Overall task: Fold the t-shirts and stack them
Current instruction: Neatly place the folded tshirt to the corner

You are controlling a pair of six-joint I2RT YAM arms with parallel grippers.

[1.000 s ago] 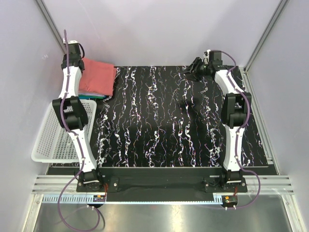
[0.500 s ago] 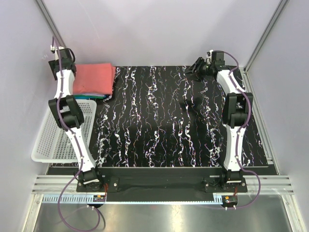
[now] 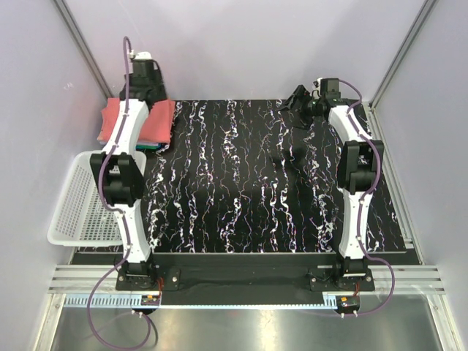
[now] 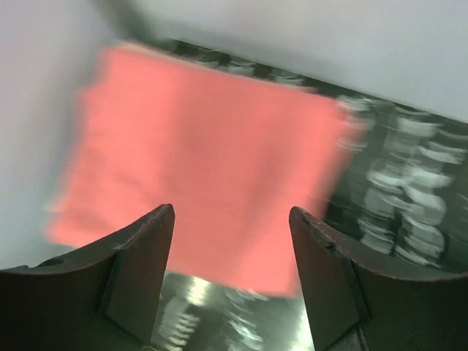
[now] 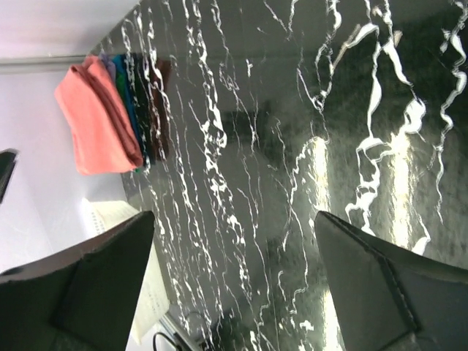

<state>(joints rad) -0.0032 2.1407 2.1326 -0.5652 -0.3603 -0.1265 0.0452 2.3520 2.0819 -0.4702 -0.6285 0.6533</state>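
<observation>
Left pincer: fingers wide apart, nothing between them, touching nothing we could see; its wrist view was blurred.
Basket: white mesh, at the near left edge of the table, beside the left arm.
Stack of t-shirts: folded, at the far left corner, just beyond the basket, beneath and ahead of the left pincer.
Top shirt: coral-red; we judged its long side to lie across the gap between the fingers. A teal layer showed under it.
Right pincer: likewise wide and holding nothing, over the table at the far right, well apart from the stack.
We judged the left arm the nearer, and any move on the stack its to make.
</observation>
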